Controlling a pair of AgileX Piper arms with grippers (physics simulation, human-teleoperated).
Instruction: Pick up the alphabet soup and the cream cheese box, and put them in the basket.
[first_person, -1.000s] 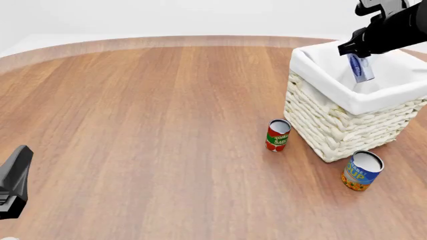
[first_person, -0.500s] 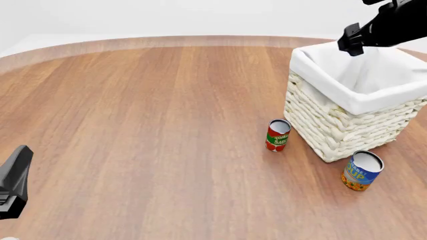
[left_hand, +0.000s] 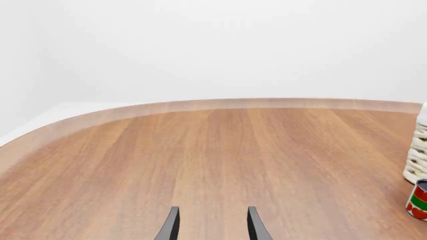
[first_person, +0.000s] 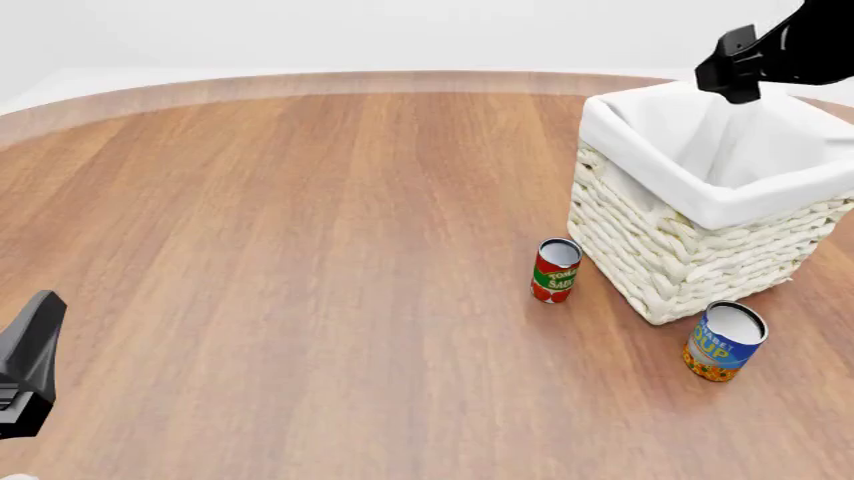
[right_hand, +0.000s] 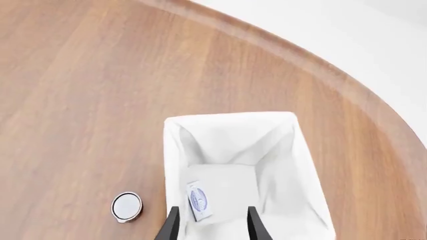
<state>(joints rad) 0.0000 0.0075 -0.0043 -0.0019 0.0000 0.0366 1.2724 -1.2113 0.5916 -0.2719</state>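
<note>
Only my right wrist view shows the cream cheese box (right_hand: 198, 201) lying inside the basket (right_hand: 175, 150); the front view shows two cans, the alphabet soup (first_person: 723, 341) and the tomato sauce can (first_person: 555, 270). Both the left gripper (left_hand: 211, 224) and the right gripper (right_hand: 211, 224) are spread and empty.

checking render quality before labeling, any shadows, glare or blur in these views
Front view: sharp, flat light, only faint soft shading under the alphabet soup and basket. Left wrist view: crisp wood grain, no glare, blank white backdrop. Right wrist view: in focus, the cream cheese box readable against the liner; white liner nearly washes out.

Bright, even light; sharp renders with faint, soft shadows.
</note>
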